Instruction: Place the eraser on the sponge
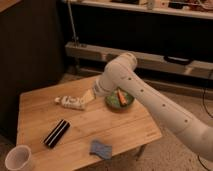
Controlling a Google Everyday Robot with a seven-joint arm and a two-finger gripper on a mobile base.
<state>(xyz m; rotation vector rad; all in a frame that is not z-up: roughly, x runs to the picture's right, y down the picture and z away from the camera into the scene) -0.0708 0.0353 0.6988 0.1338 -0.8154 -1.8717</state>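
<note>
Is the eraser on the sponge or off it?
Off: the eraser lies flat on the table, apart from the sponge. The gripper is by the bottle.

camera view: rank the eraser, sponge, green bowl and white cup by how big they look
1-2. green bowl and white cup: look alike; the cup is nearest the camera, so unsure
3. eraser
4. sponge
The gripper sits between the white bottle and the bowl.
</note>
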